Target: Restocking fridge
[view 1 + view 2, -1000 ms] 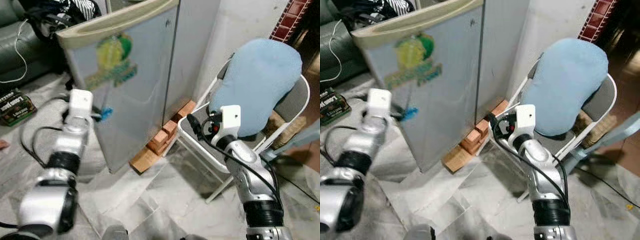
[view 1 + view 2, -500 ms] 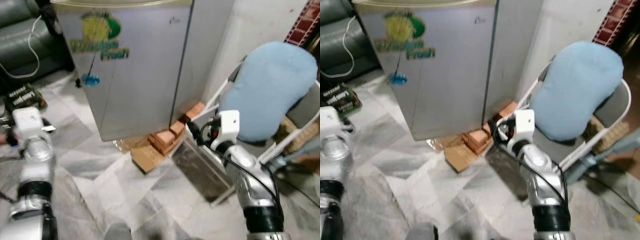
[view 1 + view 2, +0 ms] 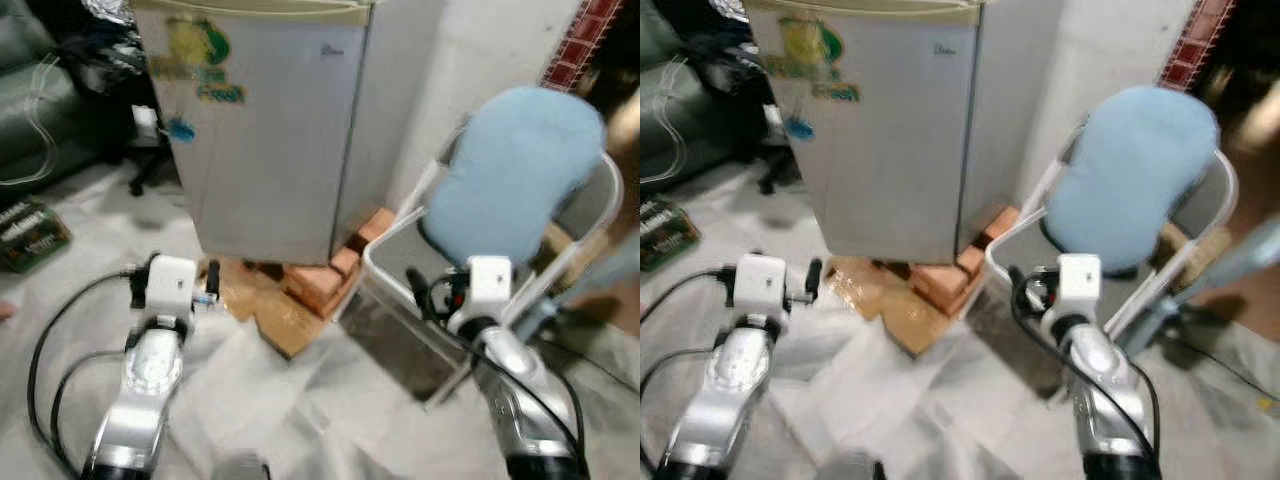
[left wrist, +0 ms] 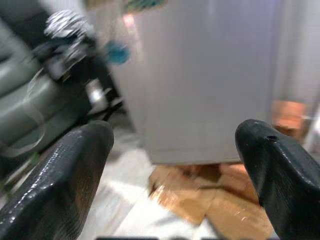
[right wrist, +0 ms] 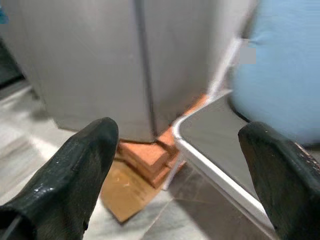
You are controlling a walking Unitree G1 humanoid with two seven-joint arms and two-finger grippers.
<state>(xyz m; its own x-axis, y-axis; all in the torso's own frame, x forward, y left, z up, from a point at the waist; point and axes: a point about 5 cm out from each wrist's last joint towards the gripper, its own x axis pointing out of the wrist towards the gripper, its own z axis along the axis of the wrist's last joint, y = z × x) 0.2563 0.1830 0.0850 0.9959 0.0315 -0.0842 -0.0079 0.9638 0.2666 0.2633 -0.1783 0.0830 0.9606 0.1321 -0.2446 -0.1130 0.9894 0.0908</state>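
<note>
Silver arms, white wrist boxes, looping black cables, black-fingered left claw [image 4: 172,175].

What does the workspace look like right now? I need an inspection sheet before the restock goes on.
Surface: pale marble floor, blurred.
Job's things: silver fridge, door shut, standing on bricks and cardboard; no stock seen.
Clutter: folding chair with blue cushion; dark box on the floor.
Hands: left hand open, empty; right hand open, empty.
Cables: black cables along the left arm; white cord on the sofa.
Surroundings: dark sofa, white wall.
</note>
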